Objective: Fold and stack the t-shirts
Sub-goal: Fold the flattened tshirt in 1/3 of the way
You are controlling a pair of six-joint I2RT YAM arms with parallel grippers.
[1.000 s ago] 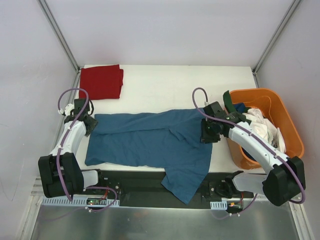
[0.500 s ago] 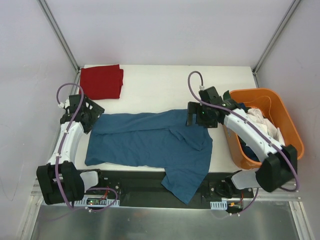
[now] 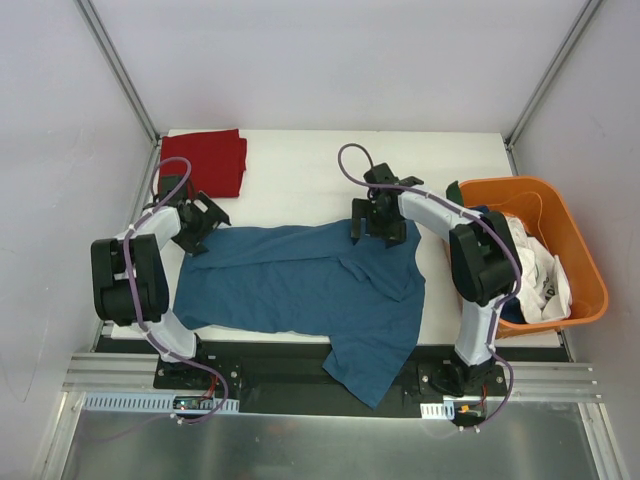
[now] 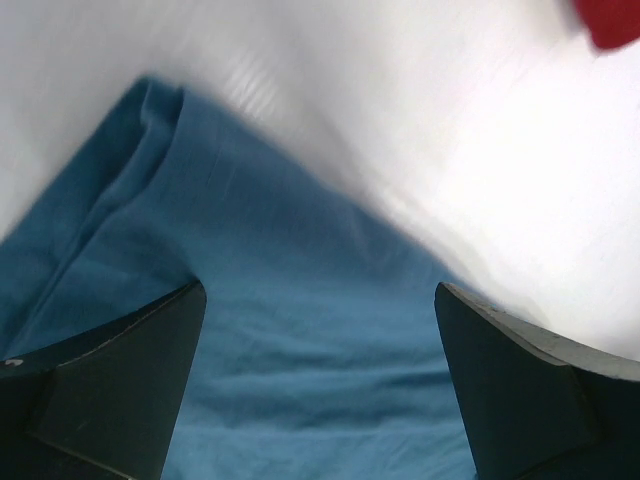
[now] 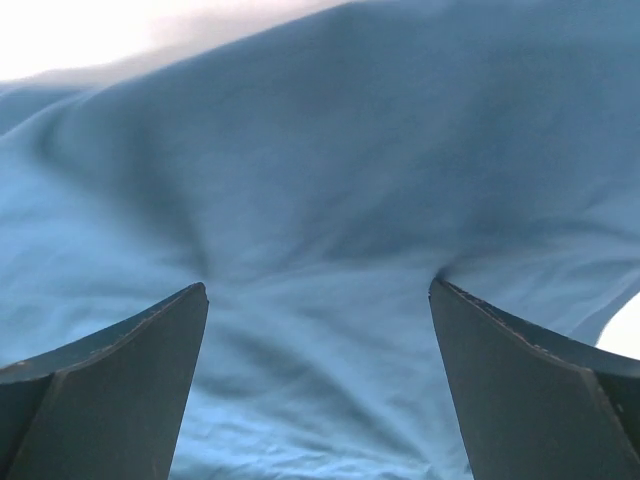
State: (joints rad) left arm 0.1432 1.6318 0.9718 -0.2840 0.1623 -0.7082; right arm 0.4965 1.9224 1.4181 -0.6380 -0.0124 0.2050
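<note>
- On the white tabletop (image 3: 320, 170), lying spread in soft, shallow creases: a teal-blue t-shirt (image 3: 300, 285), cotton-looking and roughly rectangular, with one end drooping over the near edge onto the black rail (image 3: 300, 365).
- Hovering at that shirt's far-left corner with the left gripper (image 3: 208, 228), dark wedge-shaped fingers standing wide apart and clasping nothing. Showing between them in the wrist view: a doubled ridge of fabric running along the shirt's edge, with bare white table beyond.
- Hovering over the shirt's far edge, right of centre, with the right gripper (image 3: 378, 236), fingers likewise spread wide and holding nothing. Filling its wrist view: smooth blue cloth with gentle wrinkles fanning outward.
- Resting at the table's far-left corner, apart from the teal shirt: a deep red t-shirt (image 3: 205, 162), folded into a flat, neat square.
- Sitting at the table's right side: an orange plastic basket (image 3: 575, 235), smooth-walled with rounded corners, holding crumpled white garments (image 3: 535, 270) and a bit of dark cloth (image 3: 470, 215) at its far-left corner.
</note>
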